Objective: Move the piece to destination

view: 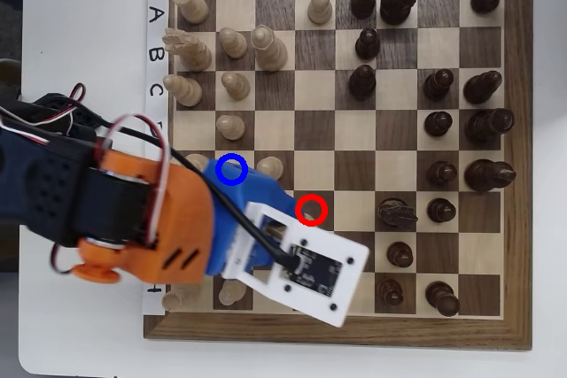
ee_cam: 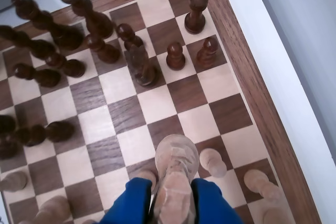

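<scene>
In the wrist view my gripper (ee_cam: 172, 187) comes in from the bottom edge, its blue fingers (ee_cam: 131, 203) shut on either side of the piece (ee_cam: 176, 166), a pale cream knight that looks large and blurred close to the lens. It hangs over the near rows of the chessboard (ee_cam: 231, 30). In the overhead view the destination (view: 228, 165) is a light square under a drawn blue ring, partly covered by the blue gripper body (view: 261, 190). The white camera board (view: 306, 263) hides the fingertips and the piece there.
Dark pieces (ee_cam: 176, 56) crowd the far rows in the wrist view; pale pawns (ee_cam: 212, 162) stand just right and left of the gripper. In the overhead view a red ring (view: 312, 210) marks a dark square, and a pale pawn (view: 270, 166) stands right of the blue ring.
</scene>
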Robot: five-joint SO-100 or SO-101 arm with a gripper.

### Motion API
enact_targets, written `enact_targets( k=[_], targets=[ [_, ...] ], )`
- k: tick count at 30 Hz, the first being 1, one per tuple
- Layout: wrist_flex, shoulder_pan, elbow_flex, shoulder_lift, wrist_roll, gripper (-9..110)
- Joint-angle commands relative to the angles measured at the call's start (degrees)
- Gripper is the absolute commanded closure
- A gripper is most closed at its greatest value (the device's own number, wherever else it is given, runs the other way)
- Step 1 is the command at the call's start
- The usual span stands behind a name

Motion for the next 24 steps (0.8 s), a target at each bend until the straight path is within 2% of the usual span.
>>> enact_targets(
  k=[1, 8, 24],
  targets=[
    [11.7, -4.4, -17.4, 16.1, -1.8, 101],
    [14.4, -7.9, -12.4, 19.8, -1.4, 101],
    [9.8, -12.7, 17.6, 30.1, 0.8, 101]
  ],
)
